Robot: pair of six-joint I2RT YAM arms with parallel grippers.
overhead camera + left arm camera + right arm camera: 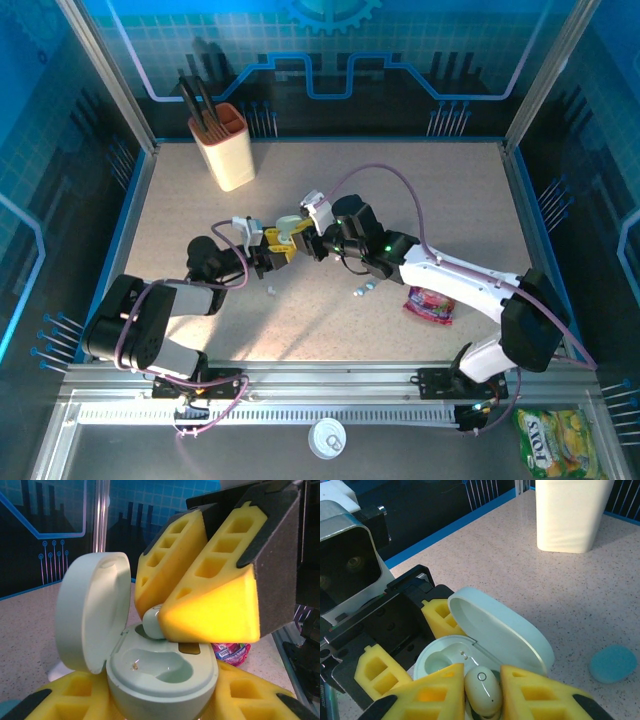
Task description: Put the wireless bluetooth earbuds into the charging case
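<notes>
- Between the yellow fingers (432, 695) of the right gripper (482, 680): one pale earbud (483, 692), pinched on both sides, poised over the open charging case (442, 657).
- From the left wrist, same earbud right at the rear rim of the case's base; touching or not, cannot tell.
- Lid (505, 630) hinged up and standing open; one socket in the base bare.
- Base of the case clamped between the fingers of the left gripper (162, 705), one yellow pad on either side.
- Both grippers meeting tip to tip near the middle of the table (460, 190), very little slack between them.
- Just on the near side of that meeting point, a white earbud (270, 291) lying loose on the table, apart from both arms.
- Further right, light-blue earbuds (362, 290) just beside the right arm.
- Snack packet (430, 304) close against the right arm, toward the right edge.
- Blue pebble-shaped piece (612, 662) flat on the table beyond the lid, not touching it.
- Cup (225, 145) with dark utensils at the far left corner, well apart from the grippers.
- Wide bare stretch across the far right of the table; another bare patch on the near side between the two arms.
- Blue edging along the sides of the table, with metal posts at the far corners.
</notes>
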